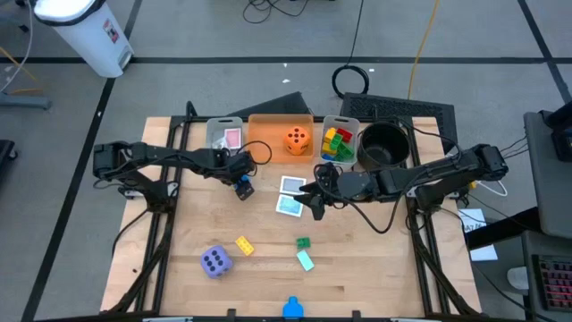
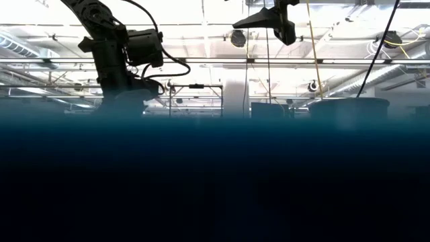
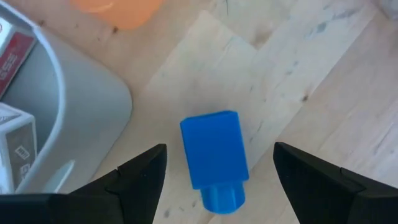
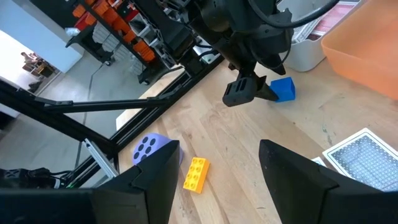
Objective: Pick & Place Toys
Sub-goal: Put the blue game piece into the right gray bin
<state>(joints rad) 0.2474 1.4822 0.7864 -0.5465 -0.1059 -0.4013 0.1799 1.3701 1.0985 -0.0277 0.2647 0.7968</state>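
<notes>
We are looking down on the wooden worktop (image 1: pixel 268 268), where the left tool (image 1: pixel 243 186) is hovering at about ten o'clock from the centre, its fingers (image 3: pixel 140 180) spread wide around a blue brick (image 3: pixel 214 158) that is lying flat on the wood; in the left wrist view the fingers are standing apart from the brick on both sides, not touching it. Just beside it, at twelve o'clock, the grey bin (image 1: pixel 223 134) is holding a picture card, the orange bin (image 1: pixel 281 139) is holding the orange die (image 1: pixel 298 139), and a second grey bin (image 1: pixel 340 143) is holding coloured bricks next to the black bowl (image 1: pixel 384 146). The right tool (image 1: pixel 315 201) is hanging near the centre with its fingers (image 4: pixel 155 177) spread and nothing between them, close to two picture cards (image 1: pixel 291 195) lying on the wood. Toward seven o'clock the purple die (image 1: pixel 215 261) is resting beside a yellow brick (image 1: pixel 243 245), and toward six o'clock a green brick (image 1: pixel 303 242) and a pale teal piece (image 1: pixel 306 260) are lying near each other.
</notes>
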